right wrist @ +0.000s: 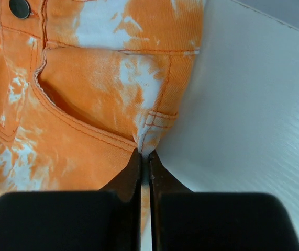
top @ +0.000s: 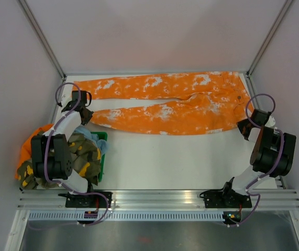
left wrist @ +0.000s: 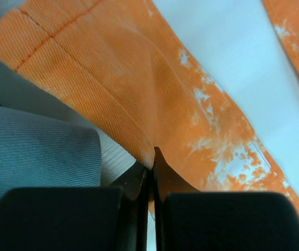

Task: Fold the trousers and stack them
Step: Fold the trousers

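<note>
At the near left you have a green bin (top: pixel 103 157), of which only the right wall and a far corner show. Heaped in and over it are a camouflage garment (top: pixel 86 159), a pale blue cloth (top: pixel 98 142) at its far right and an orange garment (top: pixel 28 147) spilling to the left. You cannot tell how much of that heap sits inside the bin, because the left arm (top: pixel 52 154) covers its middle. The trousers (top: pixel 180 112), orange with white blotches, lie flat across the far part of the white surface (top: pixel 180 162). Their waist is to the right and both legs run left, with a bare wedge between them at the left end. Your left pincer (left wrist: pixel 151 162) is pinched tight on the long side edge of the near leg, a little in from the hem, and orange cloth rises from between its tips. The blurred pale blue cloth fills the left of that wrist view. Your right pincer (right wrist: pixel 144 157) is clamped on the near side edge of the trousers, below the waistband, just beside a belt loop and a pocket mouth. A dark button (right wrist: pixel 19 7) sits at the top left of that view. From above, both pincers' tips are largely hidden under their own wrists.
</note>
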`<action>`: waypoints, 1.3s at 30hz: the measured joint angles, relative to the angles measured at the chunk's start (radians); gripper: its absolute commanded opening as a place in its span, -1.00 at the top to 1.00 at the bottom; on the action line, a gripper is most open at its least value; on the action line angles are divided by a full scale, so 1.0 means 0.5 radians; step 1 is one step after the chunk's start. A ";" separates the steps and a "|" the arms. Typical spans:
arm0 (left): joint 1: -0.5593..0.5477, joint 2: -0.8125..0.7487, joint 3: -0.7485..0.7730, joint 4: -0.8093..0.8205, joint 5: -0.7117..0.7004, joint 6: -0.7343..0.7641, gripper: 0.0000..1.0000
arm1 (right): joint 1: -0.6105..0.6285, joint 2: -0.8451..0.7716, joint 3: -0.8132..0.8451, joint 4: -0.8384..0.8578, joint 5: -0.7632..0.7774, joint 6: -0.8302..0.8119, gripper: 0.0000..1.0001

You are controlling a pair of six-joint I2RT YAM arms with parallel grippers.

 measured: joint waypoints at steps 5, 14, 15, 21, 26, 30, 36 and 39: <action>0.002 -0.050 0.105 -0.055 0.007 0.081 0.95 | 0.010 -0.221 0.029 -0.369 0.070 -0.126 1.00; 0.002 -0.277 0.129 -0.172 -0.040 0.211 0.95 | 0.014 -0.562 0.060 -0.865 0.154 -0.250 1.00; 0.002 -0.292 0.130 -0.177 -0.050 0.229 0.95 | 0.014 -0.580 0.072 -0.904 0.156 -0.262 1.00; 0.000 -0.378 0.242 -0.172 -0.123 0.474 0.95 | 0.018 -0.627 0.332 -1.154 0.124 -0.383 0.99; -0.014 -0.279 0.551 -0.098 -0.123 0.660 0.95 | 0.050 -0.447 0.783 -1.290 0.005 -0.491 1.00; -0.024 -0.024 0.848 -0.039 -0.121 0.734 0.95 | 0.103 -0.185 1.187 -1.396 -0.049 -0.595 1.00; -0.024 0.371 1.174 -0.056 -0.131 0.771 0.95 | 0.209 0.246 1.775 -1.535 -0.058 -0.787 0.99; -0.024 0.584 1.423 -0.144 -0.122 0.778 0.95 | 0.247 0.478 2.117 -1.650 -0.053 -0.880 0.99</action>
